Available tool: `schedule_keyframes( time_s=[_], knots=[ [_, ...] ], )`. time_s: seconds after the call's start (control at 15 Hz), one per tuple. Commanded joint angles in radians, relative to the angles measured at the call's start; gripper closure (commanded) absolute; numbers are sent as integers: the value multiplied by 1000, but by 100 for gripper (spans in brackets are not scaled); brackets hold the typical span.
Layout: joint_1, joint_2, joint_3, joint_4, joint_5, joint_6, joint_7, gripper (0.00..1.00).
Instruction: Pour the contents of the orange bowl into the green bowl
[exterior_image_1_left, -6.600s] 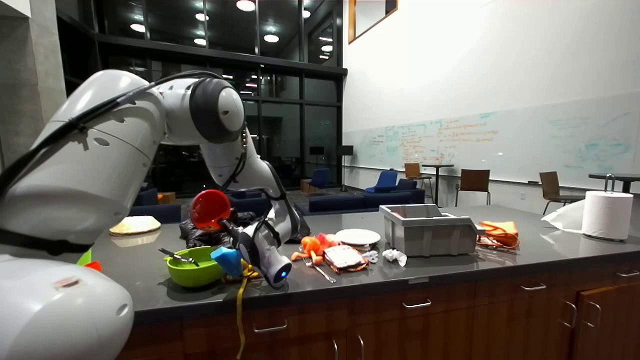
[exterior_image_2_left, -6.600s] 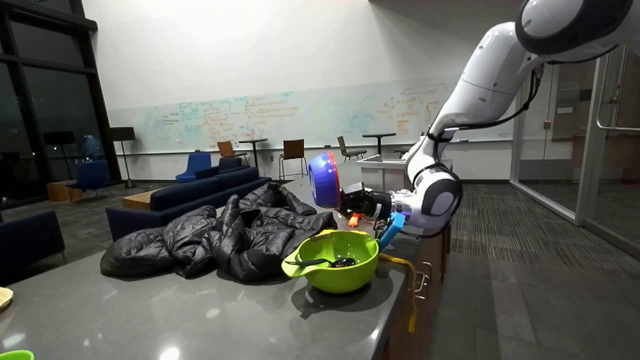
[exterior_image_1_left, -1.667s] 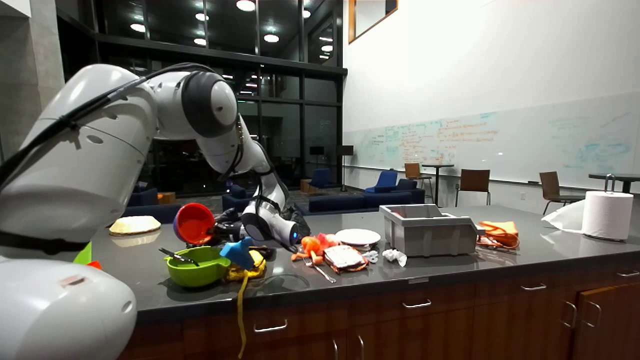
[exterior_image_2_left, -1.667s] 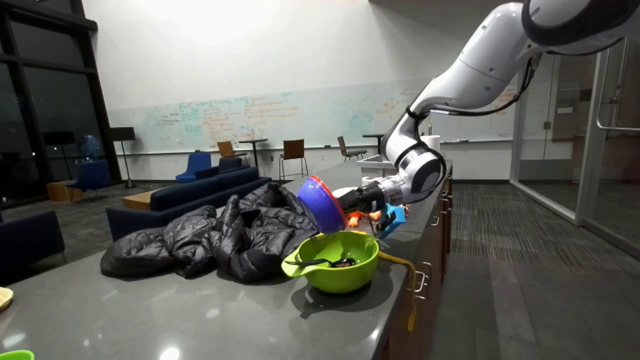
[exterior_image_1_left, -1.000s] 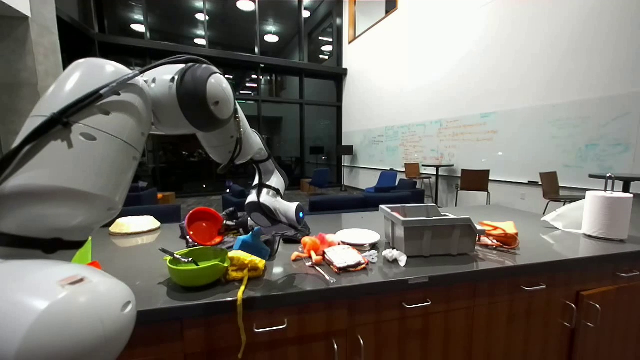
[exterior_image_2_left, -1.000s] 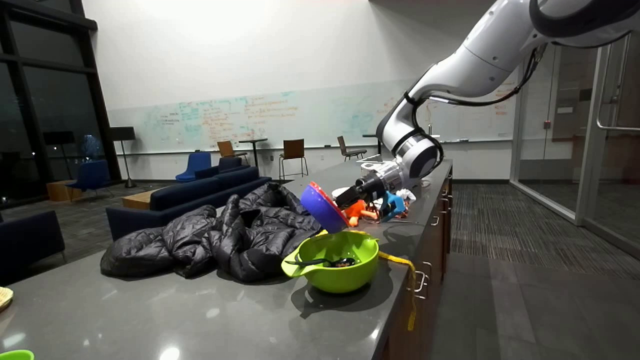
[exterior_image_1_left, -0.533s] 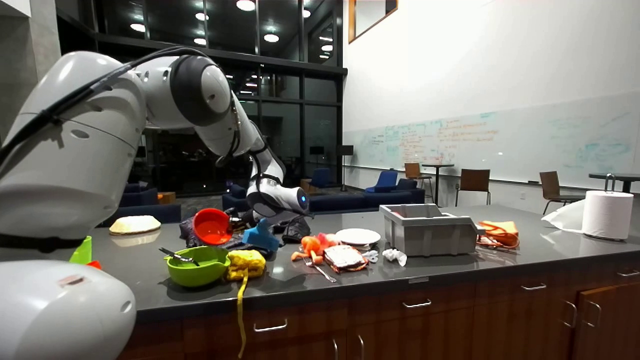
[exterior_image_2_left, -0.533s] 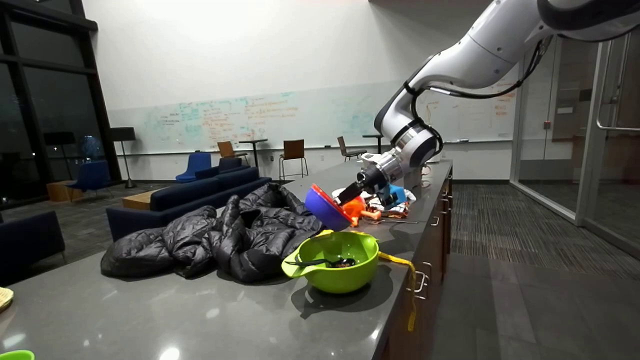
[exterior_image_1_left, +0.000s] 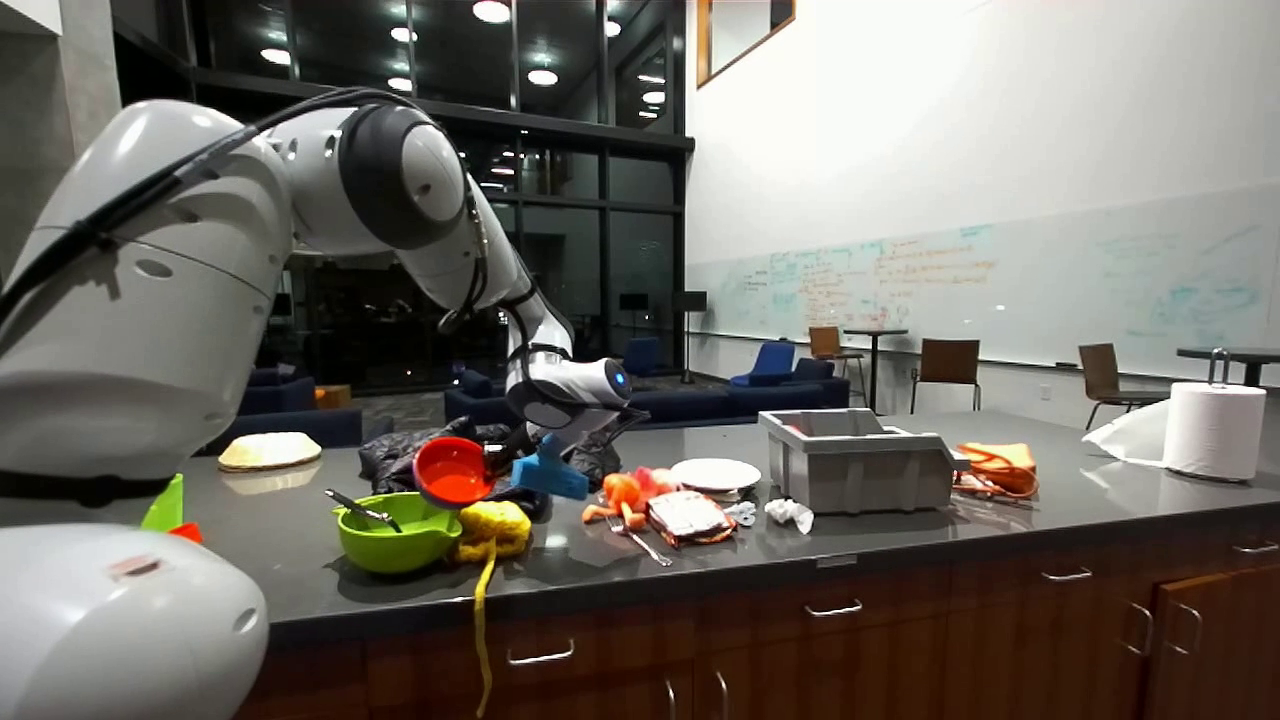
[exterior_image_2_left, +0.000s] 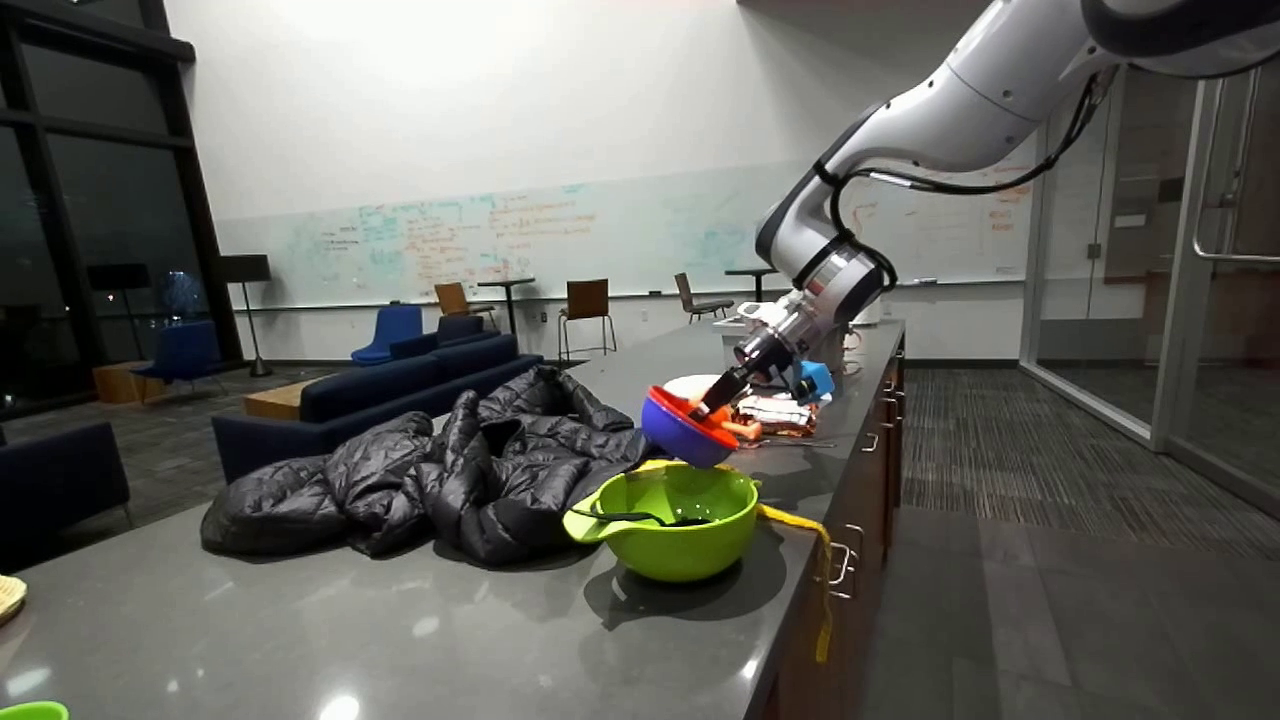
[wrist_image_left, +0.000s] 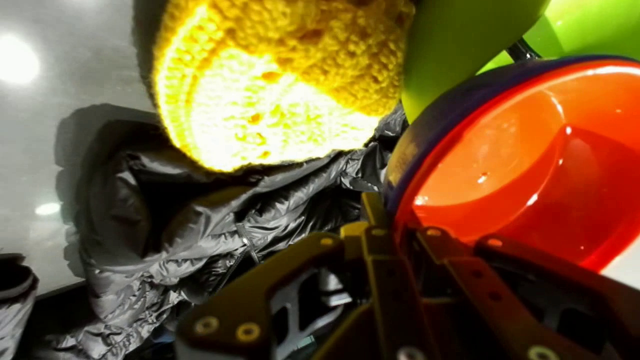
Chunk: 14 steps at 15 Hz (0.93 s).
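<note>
Office lounge, scribbled whiteboard (exterior_image_2_left: 640, 235), sofas (exterior_image_2_left: 420, 377)

In an exterior view we see dark windows (exterior_image_1_left: 560, 175) with bright round lights (exterior_image_1_left: 543, 76) at eleven o'clock and a white wall (exterior_image_1_left: 980, 150) at two (it has orange scribbles (exterior_image_1_left: 905, 272)). We spot a dark blue sofa (exterior_image_2_left: 400, 378) at nine o'clock in an exterior view, and gray floor (exterior_image_2_left: 1050, 600) at four.

We've got glossy plastic on orange bowl (wrist_image_left: 530, 167) and green bowl (exterior_image_2_left: 690, 552); table (exterior_image_2_left: 400, 630) polished, smooth; yellow cloth (wrist_image_left: 280, 90) rough; black jacket (exterior_image_2_left: 420, 480) shiny fabric; cabinets (exterior_image_1_left: 820, 660) wood with metal handles (exterior_image_1_left: 834, 608); paper roll (exterior_image_1_left: 1215, 435) matt.
</note>
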<state>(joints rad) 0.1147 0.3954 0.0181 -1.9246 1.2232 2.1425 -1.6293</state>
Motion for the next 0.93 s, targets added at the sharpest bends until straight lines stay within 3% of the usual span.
schedule_keyframes(
  time_s=[0.0, 0.87],
  knots=[
    [-17, -41, 10, -10, -63, 39, 64, 98],
    [-74, -56, 4, 18, -259, 178, 207, 98]
  ],
)
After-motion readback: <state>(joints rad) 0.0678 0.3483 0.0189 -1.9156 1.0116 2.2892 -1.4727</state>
